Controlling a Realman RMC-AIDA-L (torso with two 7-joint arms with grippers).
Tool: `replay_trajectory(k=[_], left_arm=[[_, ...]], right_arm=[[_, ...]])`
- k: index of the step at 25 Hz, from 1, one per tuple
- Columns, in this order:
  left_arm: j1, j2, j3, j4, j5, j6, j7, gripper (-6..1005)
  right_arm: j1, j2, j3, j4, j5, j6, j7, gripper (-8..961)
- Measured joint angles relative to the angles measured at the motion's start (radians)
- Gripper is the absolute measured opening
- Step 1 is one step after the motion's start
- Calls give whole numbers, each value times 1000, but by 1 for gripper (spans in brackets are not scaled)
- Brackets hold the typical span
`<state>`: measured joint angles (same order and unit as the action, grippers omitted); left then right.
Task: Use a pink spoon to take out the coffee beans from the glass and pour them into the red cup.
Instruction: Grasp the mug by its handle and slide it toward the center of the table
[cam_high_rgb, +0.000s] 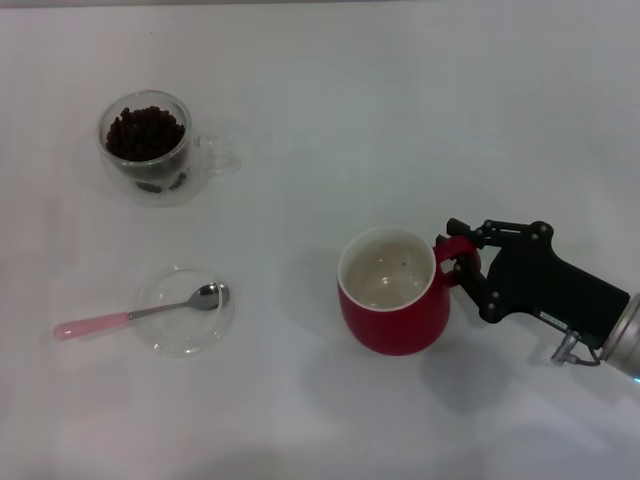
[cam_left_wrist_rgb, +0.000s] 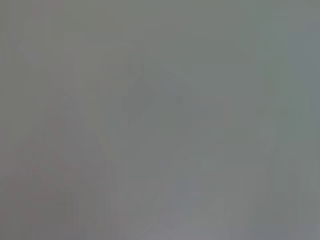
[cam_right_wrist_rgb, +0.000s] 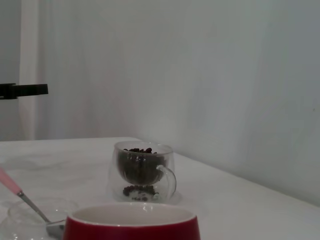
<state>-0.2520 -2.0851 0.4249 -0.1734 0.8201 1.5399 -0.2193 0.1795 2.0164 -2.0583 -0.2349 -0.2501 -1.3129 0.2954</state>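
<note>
The red cup (cam_high_rgb: 395, 320) stands right of centre with its white inside showing. My right gripper (cam_high_rgb: 454, 256) is at the cup's right side, its fingers closed on the red loop handle. The glass (cam_high_rgb: 150, 150) stands at the far left, holding a heap of coffee beans (cam_high_rgb: 146, 132). The pink spoon (cam_high_rgb: 140, 315) lies with its metal bowl on a clear saucer (cam_high_rgb: 185, 340), handle pointing left. The right wrist view shows the cup's rim (cam_right_wrist_rgb: 131, 227) close up, the glass (cam_right_wrist_rgb: 144, 172) with beans (cam_right_wrist_rgb: 137, 167) beyond, and the spoon (cam_right_wrist_rgb: 20, 195). My left gripper is out of view.
The white table (cam_high_rgb: 330, 120) runs to a pale curtain (cam_right_wrist_rgb: 200, 75) behind. The saucer also shows in the right wrist view (cam_right_wrist_rgb: 30, 212). The left wrist view shows only a blank grey surface.
</note>
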Motion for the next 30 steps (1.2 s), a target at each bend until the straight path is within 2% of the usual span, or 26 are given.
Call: replay_trajectory(k=[6,11,17,24,30], left_arm=[[2,-1,0,0,-1,1,1,742],[2,-1,0,-1,-1,1,3,742],[2,-1,0,-2,1,3,3,741],[0,-1,0,-1,2,5,3,742],[-3,0,0,0,2,5,3,742]], right_arm=[[6,-6,1,12,0,-3,-4,164],[-2,-5,5,14,8,-6,-47,239],[-18,-10,8,27,11,-33,-61,475],[-47,-10,68,103,12,-135,-132,504],[-57,-9,84,129,14,-151,-157,507]])
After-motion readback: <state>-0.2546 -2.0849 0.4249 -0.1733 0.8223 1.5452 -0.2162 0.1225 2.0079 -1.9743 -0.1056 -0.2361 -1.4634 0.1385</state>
